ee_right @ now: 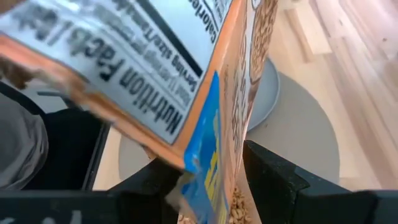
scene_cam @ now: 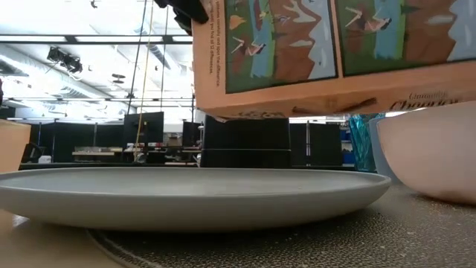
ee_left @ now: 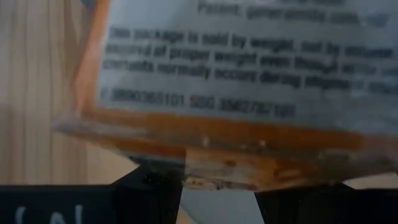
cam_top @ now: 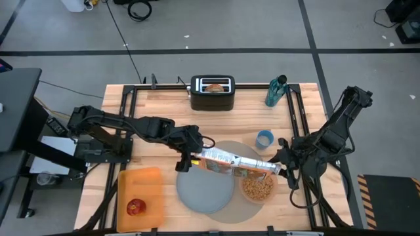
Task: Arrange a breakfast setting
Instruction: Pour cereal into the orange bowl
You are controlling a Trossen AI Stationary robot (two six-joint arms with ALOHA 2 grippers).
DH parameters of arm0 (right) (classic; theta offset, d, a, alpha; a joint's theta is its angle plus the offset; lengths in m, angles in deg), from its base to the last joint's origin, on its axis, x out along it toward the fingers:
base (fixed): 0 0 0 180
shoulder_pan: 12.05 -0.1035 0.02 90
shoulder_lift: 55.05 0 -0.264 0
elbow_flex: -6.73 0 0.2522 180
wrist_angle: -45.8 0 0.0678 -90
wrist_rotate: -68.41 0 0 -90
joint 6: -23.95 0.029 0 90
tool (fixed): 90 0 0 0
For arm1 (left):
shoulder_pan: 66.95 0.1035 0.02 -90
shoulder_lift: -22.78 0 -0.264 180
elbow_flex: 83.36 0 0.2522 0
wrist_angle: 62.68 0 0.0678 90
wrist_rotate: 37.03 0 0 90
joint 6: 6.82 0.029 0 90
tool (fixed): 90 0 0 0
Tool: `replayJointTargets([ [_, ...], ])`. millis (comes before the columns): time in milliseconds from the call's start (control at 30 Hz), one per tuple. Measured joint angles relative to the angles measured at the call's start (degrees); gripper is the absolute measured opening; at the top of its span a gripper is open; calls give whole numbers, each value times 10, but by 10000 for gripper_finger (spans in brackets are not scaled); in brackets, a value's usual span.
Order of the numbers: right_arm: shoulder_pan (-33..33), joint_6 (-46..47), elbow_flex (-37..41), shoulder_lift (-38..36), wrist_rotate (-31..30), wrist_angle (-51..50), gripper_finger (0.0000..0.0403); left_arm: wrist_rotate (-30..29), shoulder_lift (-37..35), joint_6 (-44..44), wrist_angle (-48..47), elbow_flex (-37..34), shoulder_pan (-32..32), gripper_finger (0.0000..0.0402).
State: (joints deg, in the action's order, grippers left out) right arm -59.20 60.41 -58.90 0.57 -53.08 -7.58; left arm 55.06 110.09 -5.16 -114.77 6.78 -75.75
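Note:
A cereal box [cam_top: 233, 162] lies nearly level in the air, held by my left gripper over the blue-grey plate [cam_top: 205, 191] and the bowl [cam_top: 258, 189], which holds cereal. Both stand on the round grey mat [cam_top: 231, 151]. My left gripper [cam_top: 186, 162] is shut on the box's left end and my right gripper [cam_top: 281, 169] is still open around its right end, above the bowl. The bagel half [cam_top: 213, 86] sticks out of the black toaster's slot. The red apple [cam_top: 136, 208] rests on the orange board [cam_top: 141, 187]. The spoon is out of view. My left gripper pinches the box's left end [ee_left: 217, 165] between its two fingers [ee_left: 149, 199], coming tilted down from the table's left. The box is lifted clear of the plate [scene_cam: 186, 197]. My right gripper has the box's right end at its edge [ee_right: 199, 177] between its two open fingers [ee_right: 277, 180], coming from the table's right. That end hangs over the bowl [scene_cam: 435, 160].
A small blue cup [cam_top: 264, 139] stands just off the mat's far right. A teal bottle [cam_top: 275, 90] stands at the far edge, right of the toaster [cam_top: 212, 95]. Bare wood lies between the toaster and the mat.

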Motion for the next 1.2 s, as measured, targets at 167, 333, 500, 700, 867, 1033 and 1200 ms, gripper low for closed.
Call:
replayJointTargets([
  [167, 12, -36, -39, -2, -3, -18, 168, 1, 0, -14, -7, 0, -1, 171],
  [333, 41, -66, -54, -2, -9, -20, 157, 1, 0, -23, -9, 0, -5, 171],
  [500, 74, -92, -77, -1, -1, -35, 124, 0, 0, -28, -22, 0, -8, 171],
  [700, 132, -130, -90, -1, 46, -29, 63, 0, -1, -28, -39, 0, 2, 171],
  [867, 170, -129, -90, 9, 103, -10, 12, 2, -1, -33, -62, 0, 6, 172],
  [1033, 202, -149, -102, 17, 145, 11, 15, 4, -1, -58, -94, 0, 5, 172],
  [1200, 224, -176, -136, 21, 150, 4, 11, -15, 0, -71, -96, 0, 2, 173],
])
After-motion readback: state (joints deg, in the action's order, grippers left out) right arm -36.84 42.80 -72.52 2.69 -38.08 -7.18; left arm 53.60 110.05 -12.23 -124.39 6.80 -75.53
